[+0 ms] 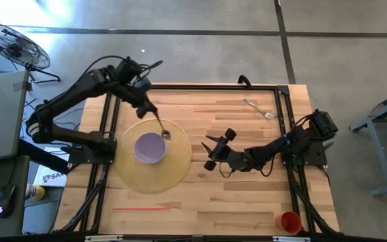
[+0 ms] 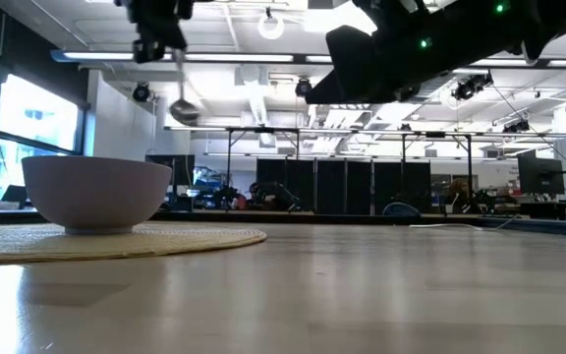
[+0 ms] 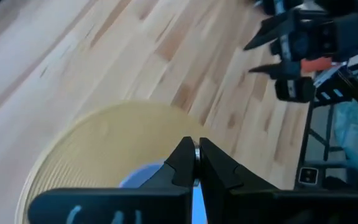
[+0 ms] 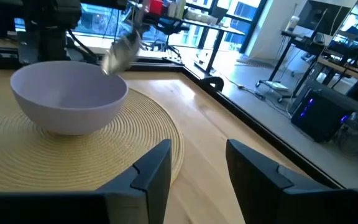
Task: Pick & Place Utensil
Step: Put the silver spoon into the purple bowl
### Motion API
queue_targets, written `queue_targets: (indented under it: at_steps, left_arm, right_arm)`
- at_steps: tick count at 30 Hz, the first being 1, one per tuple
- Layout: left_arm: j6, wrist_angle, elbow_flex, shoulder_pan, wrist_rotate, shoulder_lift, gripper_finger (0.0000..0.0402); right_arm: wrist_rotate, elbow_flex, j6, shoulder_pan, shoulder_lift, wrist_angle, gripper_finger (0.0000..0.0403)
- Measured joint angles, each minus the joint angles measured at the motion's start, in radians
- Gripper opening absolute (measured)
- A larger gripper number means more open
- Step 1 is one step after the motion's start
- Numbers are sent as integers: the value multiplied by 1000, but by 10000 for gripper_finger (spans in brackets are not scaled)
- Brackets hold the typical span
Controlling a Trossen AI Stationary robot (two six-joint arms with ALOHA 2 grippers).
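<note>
Left gripper (image 1: 148, 105) pinched the spoon (image 1: 162, 129) by its handle w/ bowl end hanging beside the purple bowl (image 1: 150, 148), prob. for release there. Right gripper (image 1: 209, 150), spread, waited mid-table.

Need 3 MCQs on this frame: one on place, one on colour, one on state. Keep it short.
1. Where is the spoon?
A. flat on the mat
B. in the air beside the bowl's rim
C. beside the fork

2. What colour is the cup at the table corner?
A. orange
B. green
C. white

3. What is the right end effector doing?
A. gripping the fork
B. gripping the bowl
C. open, empty

Answers: 1 B, the left end effector holds it off the mat. 2 A, plainly orange from above. 3 C, its fingers stand apart with nothing between them.
</note>
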Motion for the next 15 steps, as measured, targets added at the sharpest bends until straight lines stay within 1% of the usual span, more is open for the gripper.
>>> queue_targets:
  at_steps: [2, 7, 11, 15]
  left_arm:
    - [-8, -61, 7, 27, 1, 3, 7]
    - [-7, -208, 6, 83, -47, 44, 3]
    - [11, -191, 6, 82, -45, 81, 3]
    - [44, -230, 6, 82, -43, 135, 4]
  right_arm:
    - [0, 0, 0, -2, 0, -1, 148]
    - [-4, 0, 6, -7, 0, -1, 149]
    - [-26, 0, 25, -8, 0, -2, 149]
    - [-29, 0, 25, -8, 0, -17, 149]
